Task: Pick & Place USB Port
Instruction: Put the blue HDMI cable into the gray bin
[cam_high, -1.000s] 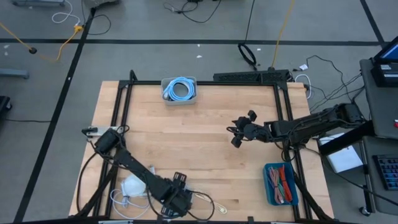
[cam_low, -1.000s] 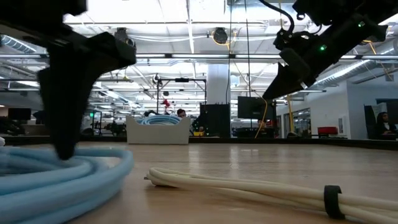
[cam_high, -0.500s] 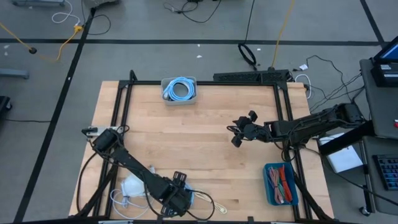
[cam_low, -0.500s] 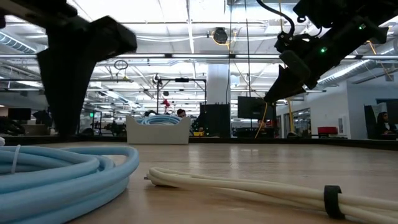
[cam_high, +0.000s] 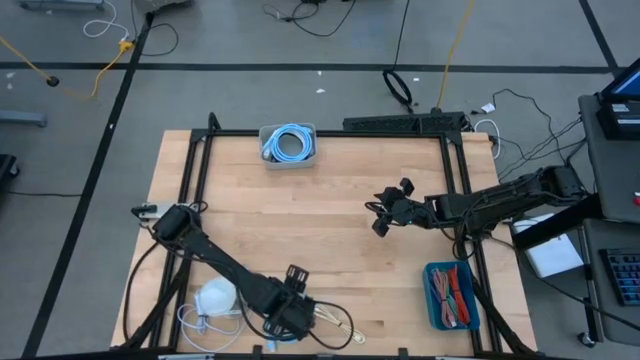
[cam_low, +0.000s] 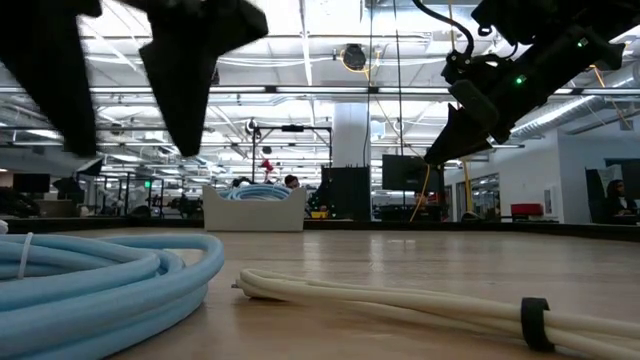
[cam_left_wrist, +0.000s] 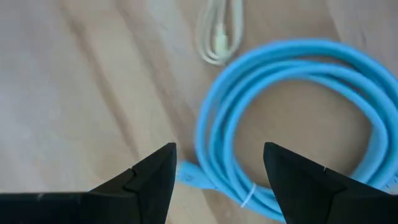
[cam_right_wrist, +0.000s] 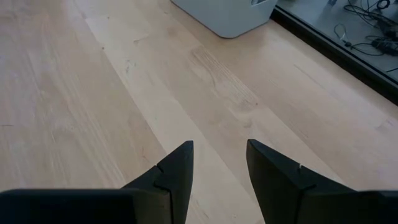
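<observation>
A coiled light-blue cable (cam_left_wrist: 292, 124) lies flat on the wood near the table's near edge, also seen in the low view (cam_low: 100, 280). A cream cable (cam_low: 400, 300) lies beside it on its right (cam_high: 335, 320); its plug end (cam_left_wrist: 221, 31) points at the coil. My left gripper (cam_left_wrist: 217, 165) is open and hovers above the coil's edge (cam_low: 130, 140), touching nothing; in the high view (cam_high: 292, 312) it hides most of the coil. My right gripper (cam_right_wrist: 221, 165) is open and waits in the air right of the table's middle (cam_high: 385, 215).
A white bin (cam_high: 288, 145) at the far edge holds another blue coil. A blue bin of coloured cables (cam_high: 452, 293) sits at the near right. A white bundle (cam_high: 215, 297) lies left of my left gripper. Bare wood spans the table's middle.
My left gripper has risen straight up from the blue coil and shifted slightly toward the table's far edge. The coil has stayed flat on the wood.
</observation>
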